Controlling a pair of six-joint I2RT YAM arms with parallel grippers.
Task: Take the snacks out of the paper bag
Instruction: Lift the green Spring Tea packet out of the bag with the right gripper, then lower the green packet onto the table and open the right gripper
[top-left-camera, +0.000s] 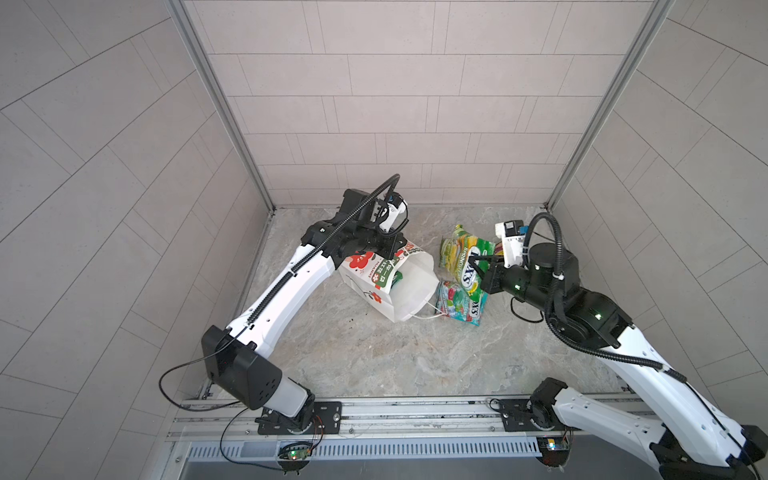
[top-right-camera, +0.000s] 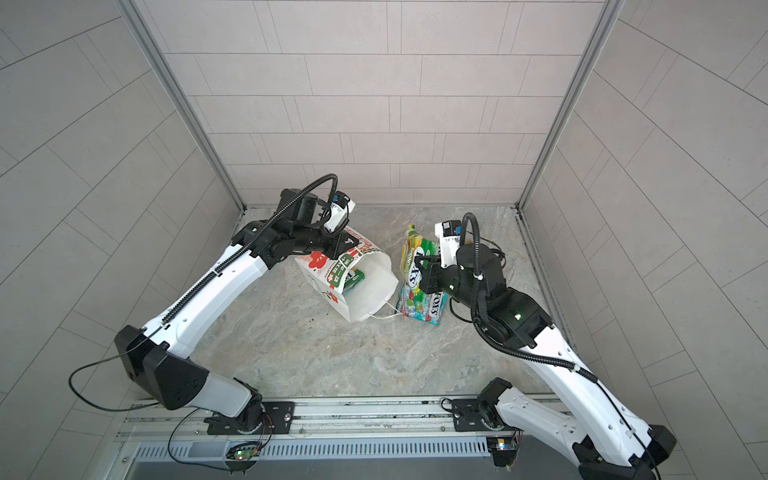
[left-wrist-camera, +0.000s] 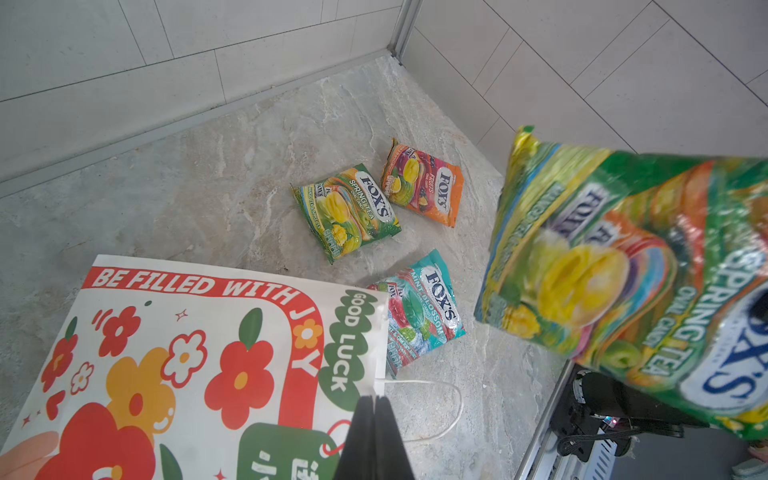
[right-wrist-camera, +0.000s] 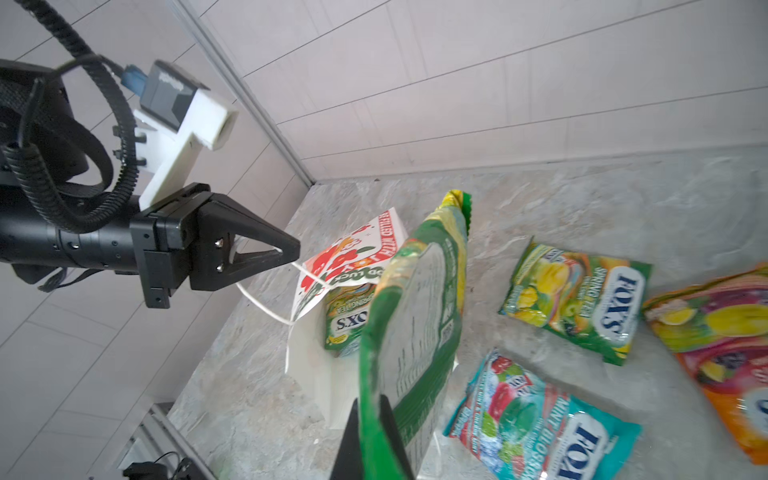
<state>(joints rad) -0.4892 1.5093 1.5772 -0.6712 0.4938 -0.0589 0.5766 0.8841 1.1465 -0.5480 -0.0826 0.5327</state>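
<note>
1. The paper bag (top-left-camera: 409, 286) lies tilted near the middle of the marble table (top-left-camera: 374, 365), with its open mouth turned to the right arm's side
2. One green-yellow pouch in the bag (right-wrist-camera: 345, 320) shows just inside the mouth
3. The left gripper (right-wrist-camera: 291, 249) has its jaws pressed together on the bag's white cord handle (right-wrist-camera: 259, 305)
4. The right gripper (right-wrist-camera: 370, 405) is clamped on the edge of the held pouch (top-left-camera: 465, 257), green-yellow, up in the air beside the bag's mouth
5. On the table, the teal pouch (left-wrist-camera: 419, 316) lies just beside the bag; the green pouch (left-wrist-camera: 347, 212) and the orange pouch (left-wrist-camera: 424, 183) lie farther away, next to each other
</note>
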